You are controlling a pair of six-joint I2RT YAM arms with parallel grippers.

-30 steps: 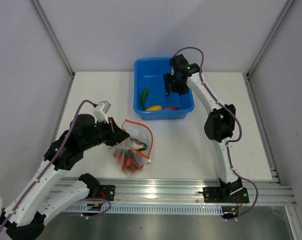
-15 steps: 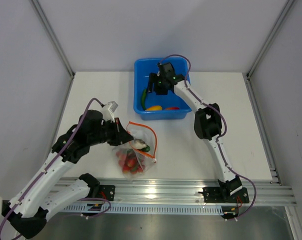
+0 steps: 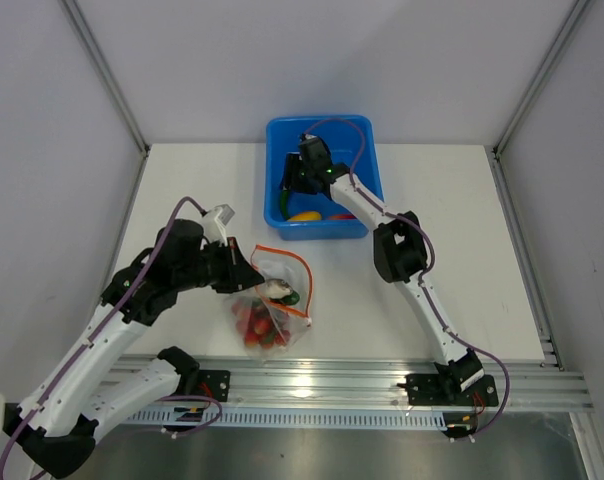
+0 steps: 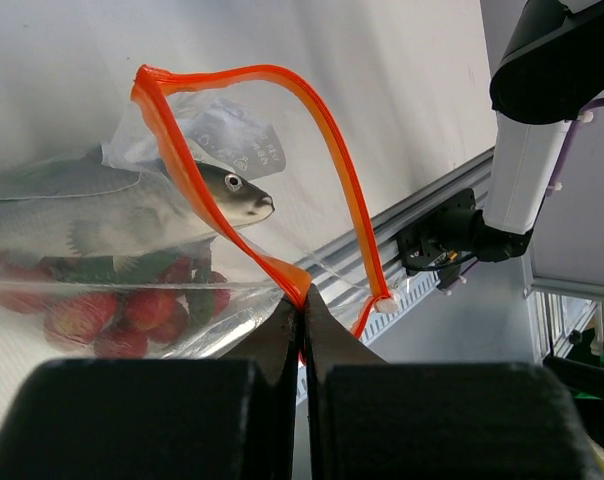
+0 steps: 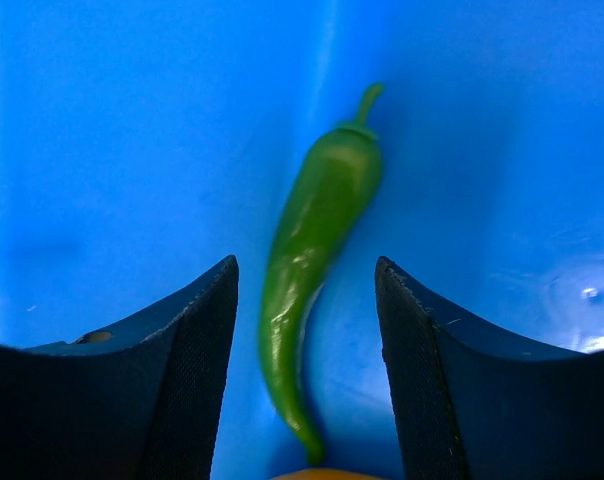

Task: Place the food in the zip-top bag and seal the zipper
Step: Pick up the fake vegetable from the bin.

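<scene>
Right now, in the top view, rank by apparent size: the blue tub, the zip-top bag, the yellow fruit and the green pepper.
1. blue tub
2. zip-top bag
3. yellow fruit and green pepper: too close to rank, since the right gripper partly covers the pepper.

Clear zip-top bag (image 3: 274,300) on counter (image 3: 462,230), orange zipper (image 4: 327,120) unsealed, mouth gaping; grey fish (image 4: 112,210) and red tomatoes (image 4: 77,315) inside. In blue tub (image 3: 319,121): green chili pepper (image 5: 317,230), yellow fruit (image 3: 306,215).

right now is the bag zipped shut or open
Open. The zipper gapes in a wide loop over the fish inside the bag; the left claw pinches its near edge.
</scene>
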